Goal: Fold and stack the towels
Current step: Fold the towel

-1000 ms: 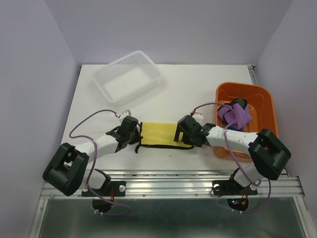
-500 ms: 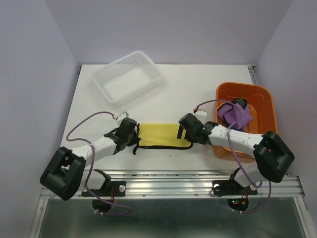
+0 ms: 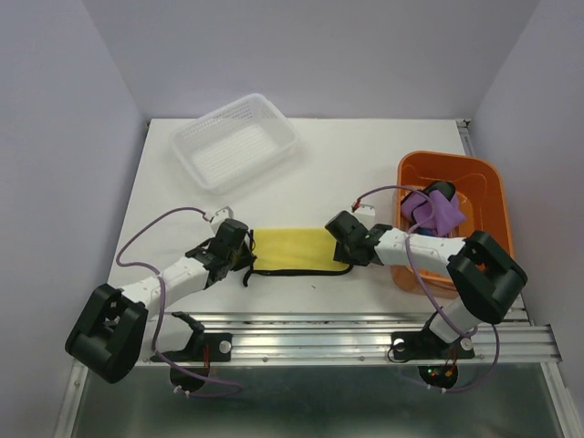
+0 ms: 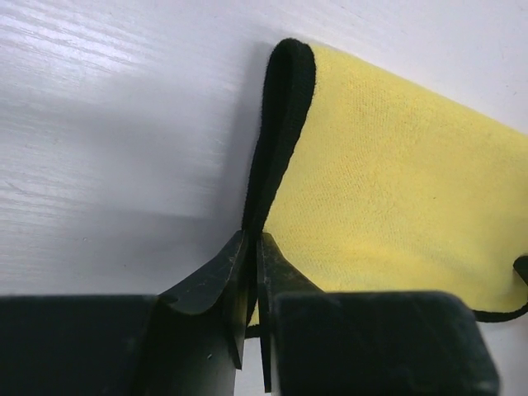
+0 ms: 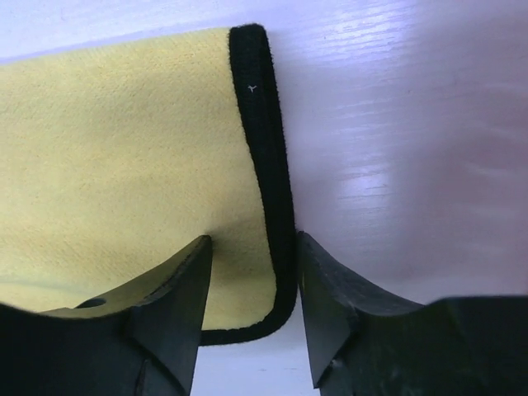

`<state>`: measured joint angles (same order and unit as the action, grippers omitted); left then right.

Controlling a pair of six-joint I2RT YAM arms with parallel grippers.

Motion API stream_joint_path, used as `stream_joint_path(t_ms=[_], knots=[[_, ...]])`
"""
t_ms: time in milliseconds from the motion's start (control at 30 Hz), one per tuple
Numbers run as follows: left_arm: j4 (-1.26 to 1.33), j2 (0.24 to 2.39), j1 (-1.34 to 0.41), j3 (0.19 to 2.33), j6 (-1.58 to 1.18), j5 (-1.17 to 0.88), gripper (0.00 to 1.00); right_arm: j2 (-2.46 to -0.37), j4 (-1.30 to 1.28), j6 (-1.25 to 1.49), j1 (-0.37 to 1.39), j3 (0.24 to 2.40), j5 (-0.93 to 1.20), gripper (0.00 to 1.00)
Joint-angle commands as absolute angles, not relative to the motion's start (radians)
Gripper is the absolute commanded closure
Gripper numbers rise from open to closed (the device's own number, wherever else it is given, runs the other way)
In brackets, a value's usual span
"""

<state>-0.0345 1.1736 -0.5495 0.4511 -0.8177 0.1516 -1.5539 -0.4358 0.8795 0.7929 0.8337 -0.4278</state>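
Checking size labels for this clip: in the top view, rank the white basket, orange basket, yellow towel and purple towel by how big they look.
1. Tied: white basket and orange basket look about alike. The orange one is partly hidden, so they are left unranked.
2. yellow towel
3. purple towel, bunched up

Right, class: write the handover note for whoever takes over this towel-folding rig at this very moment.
Left gripper: nearly closed, pinching the black left edge of the yellow towel.
Right gripper: open, straddling its right edge.
Yellow towel lies flat on the table between them; purple towel sits in the orange basket.
Done: yellow appears folded lengthwise.
Left: finish folding it, fold the purple, stack.
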Motion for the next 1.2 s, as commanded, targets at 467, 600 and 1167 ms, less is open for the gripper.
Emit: stream_joint_path(t_ms=[467, 600, 1167], knots=[[-0.06, 1.12, -0.543, 0.502, -0.799, 0.216, 0.55, -1.447, -0.317, 0.844, 0.785, 0.753, -0.442, 0.77], [-0.014, 1.181, -0.534, 0.512, -0.785, 0.21, 0.56, -1.408, -0.328, 0.808, 0.785, 0.773, -0.445, 0.8], [0.139, 1.304, -0.534, 0.482, -0.782, 0.106, 0.91, -1.445, -0.226, 0.618, 0.79, 0.923, -0.243, 0.87]])
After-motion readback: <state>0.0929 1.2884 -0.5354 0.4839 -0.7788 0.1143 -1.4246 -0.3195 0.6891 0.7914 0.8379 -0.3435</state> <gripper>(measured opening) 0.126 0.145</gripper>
